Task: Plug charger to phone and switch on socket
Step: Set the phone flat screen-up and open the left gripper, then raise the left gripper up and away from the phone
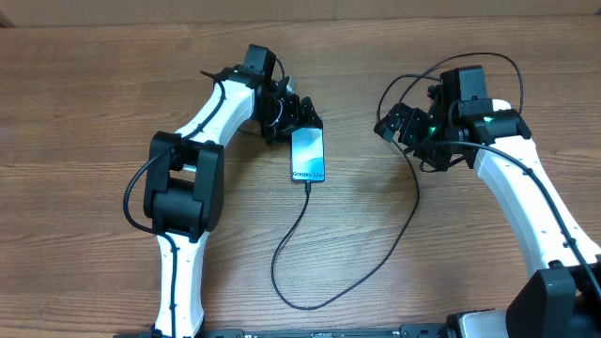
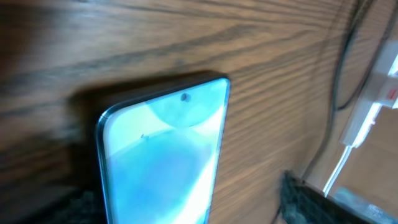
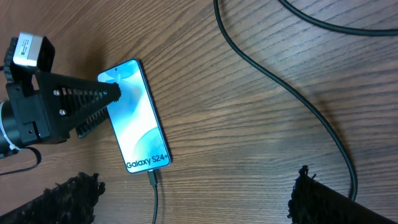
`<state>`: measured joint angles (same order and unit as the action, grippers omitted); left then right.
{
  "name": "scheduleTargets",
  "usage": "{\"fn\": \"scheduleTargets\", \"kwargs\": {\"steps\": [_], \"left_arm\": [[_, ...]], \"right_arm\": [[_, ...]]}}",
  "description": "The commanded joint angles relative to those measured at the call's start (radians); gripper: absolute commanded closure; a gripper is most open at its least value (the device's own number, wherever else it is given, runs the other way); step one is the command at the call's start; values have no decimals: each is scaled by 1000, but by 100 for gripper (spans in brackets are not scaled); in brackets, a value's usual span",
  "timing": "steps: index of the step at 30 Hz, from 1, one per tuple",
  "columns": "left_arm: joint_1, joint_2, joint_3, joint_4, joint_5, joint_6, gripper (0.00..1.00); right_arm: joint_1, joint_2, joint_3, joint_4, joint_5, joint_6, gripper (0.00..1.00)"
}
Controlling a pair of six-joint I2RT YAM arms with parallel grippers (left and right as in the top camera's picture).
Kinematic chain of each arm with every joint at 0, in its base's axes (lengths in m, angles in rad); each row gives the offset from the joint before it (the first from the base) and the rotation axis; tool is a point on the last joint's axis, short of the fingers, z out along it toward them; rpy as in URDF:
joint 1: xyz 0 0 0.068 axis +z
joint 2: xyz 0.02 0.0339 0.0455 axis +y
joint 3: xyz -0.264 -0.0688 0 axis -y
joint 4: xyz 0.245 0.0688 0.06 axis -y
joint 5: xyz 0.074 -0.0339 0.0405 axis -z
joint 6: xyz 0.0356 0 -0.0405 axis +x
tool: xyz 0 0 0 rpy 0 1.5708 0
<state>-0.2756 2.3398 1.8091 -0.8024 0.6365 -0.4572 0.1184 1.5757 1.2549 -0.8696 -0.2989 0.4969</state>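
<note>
The phone (image 1: 308,155) lies flat on the wooden table with its cyan screen up; it also shows in the right wrist view (image 3: 134,118) and the left wrist view (image 2: 161,155). The charger's plug tip (image 3: 152,179) sits in the phone's near end. Its black cable (image 1: 300,225) loops toward the front and runs up to the right arm. My left gripper (image 1: 299,117) is open at the phone's far end, its fingers (image 2: 186,208) on either side of it. My right gripper (image 1: 402,131) is open and empty (image 3: 193,202), to the right of the phone. The socket (image 2: 388,74) shows only as a white edge with red marks.
A thick white cord (image 2: 351,140) runs down from the socket in the left wrist view. More black cable (image 3: 280,81) crosses the table under my right wrist. In the overhead view the socket is hidden.
</note>
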Motion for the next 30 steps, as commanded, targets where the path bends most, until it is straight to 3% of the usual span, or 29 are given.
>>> {"fn": "scheduleTargets", "kwargs": {"steps": [1, 3, 18, 30], "left_arm": [[-9, 15, -8, -38, -89, 7, 4], [-9, 15, -8, -57, -117, 7, 0], [39, -7, 10, -183, -235, 50, 1], [7, -354, 56, -367, -597, 174, 0]], "right_arm": [[-3, -27, 10, -3, 10, -8, 0], [-3, -27, 10, -4, 10, -8, 0], [-3, -27, 10, -16, 11, -9, 0], [-3, -27, 10, -15, 11, -8, 0]]}}
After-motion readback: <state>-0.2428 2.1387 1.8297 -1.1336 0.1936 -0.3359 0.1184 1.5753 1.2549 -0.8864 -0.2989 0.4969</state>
